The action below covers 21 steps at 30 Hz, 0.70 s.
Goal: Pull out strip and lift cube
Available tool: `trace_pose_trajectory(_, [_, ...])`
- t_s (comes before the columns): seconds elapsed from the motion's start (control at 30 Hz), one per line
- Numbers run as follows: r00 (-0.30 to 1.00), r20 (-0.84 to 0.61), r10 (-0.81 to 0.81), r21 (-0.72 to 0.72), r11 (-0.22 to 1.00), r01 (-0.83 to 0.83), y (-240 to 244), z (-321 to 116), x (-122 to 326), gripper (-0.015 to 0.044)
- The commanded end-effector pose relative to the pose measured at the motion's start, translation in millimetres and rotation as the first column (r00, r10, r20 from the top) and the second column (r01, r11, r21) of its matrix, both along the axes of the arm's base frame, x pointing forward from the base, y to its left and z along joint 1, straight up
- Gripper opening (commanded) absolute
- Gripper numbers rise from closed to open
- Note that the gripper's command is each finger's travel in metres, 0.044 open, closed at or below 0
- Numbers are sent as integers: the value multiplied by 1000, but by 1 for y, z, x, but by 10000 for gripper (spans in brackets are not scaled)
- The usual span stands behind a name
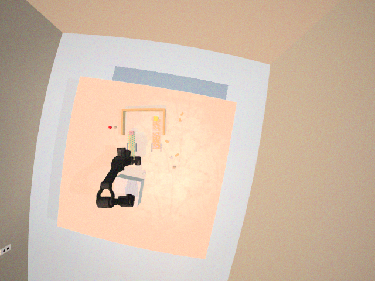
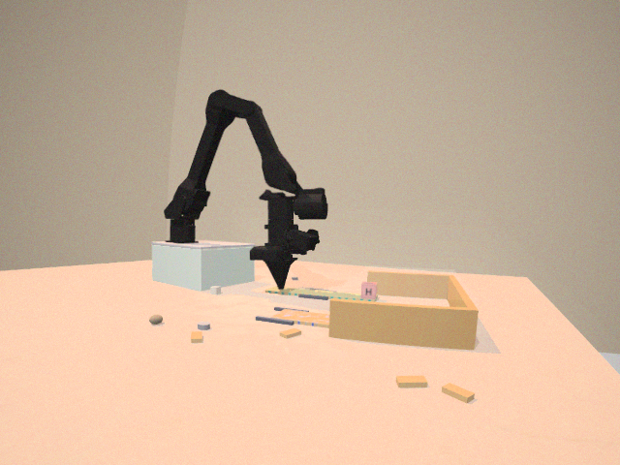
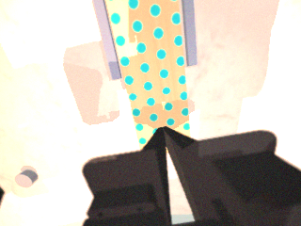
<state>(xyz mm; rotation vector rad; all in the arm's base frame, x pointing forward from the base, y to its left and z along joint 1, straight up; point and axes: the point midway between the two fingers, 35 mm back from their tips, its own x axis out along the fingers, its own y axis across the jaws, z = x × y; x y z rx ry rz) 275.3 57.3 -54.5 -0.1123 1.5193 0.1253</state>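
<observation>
The teal-dotted strip (image 1: 130,140) (image 2: 345,295) (image 3: 162,63) lies between two grey rails (image 2: 313,296) (image 3: 189,33), its near end sticking out past them towards the arm's base. The pink cube (image 1: 131,132) (image 2: 369,291) marked H stands on its far end, just inside the wooden frame's open side. My gripper (image 2: 281,289) (image 3: 163,131) is shut, its fingertips pointing down at the top of the strip near its near end, with nothing seen between them. The orange patterned strip (image 1: 156,137) (image 2: 302,317) lies between its own rails, with a yellow block (image 1: 156,118) at its far end.
The three-sided wooden frame (image 1: 143,110) (image 2: 400,323) surrounds the strips' far ends. The arm's pale blue base box (image 2: 174,263) stands behind the gripper. Small wooden pieces (image 1: 166,141) (image 2: 411,381), a brown pebble (image 1: 174,167) (image 2: 156,319) and a red bit (image 1: 109,127) lie around.
</observation>
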Motion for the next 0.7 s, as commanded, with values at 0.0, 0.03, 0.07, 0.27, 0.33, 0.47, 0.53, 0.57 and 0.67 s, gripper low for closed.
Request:
trace_pose_trajectory(0.0, [1000,-24,-5,-6,1000,5,-3,-5,-14,0])
trace_pose_trajectory(0.03, [1000,-24,-5,-6,1000,5,-3,-5,-16,0])
trace_pose_trajectory(0.07, [1000,-25,-5,-6,1000,5,-3,-5,-17,0])
trace_pose_trajectory(0.27, [1000,-25,-5,-7,1000,5,-4,-5,-26,0])
trace_pose_trajectory(0.33, [1000,-25,-5,-7,1000,5,-5,-5,-29,0])
trace_pose_trajectory(0.47, [1000,-26,-5,-7,1000,5,-6,-5,-34,0])
trace_pose_trajectory(0.53, [1000,-26,-5,-7,1000,5,-6,-5,-37,0])
trace_pose_trajectory(0.57, [1000,-26,-5,-7,1000,5,-6,-5,-39,0])
trace_pose_trajectory(0.67, [1000,-27,-5,-7,1000,5,-7,-6,-43,0])
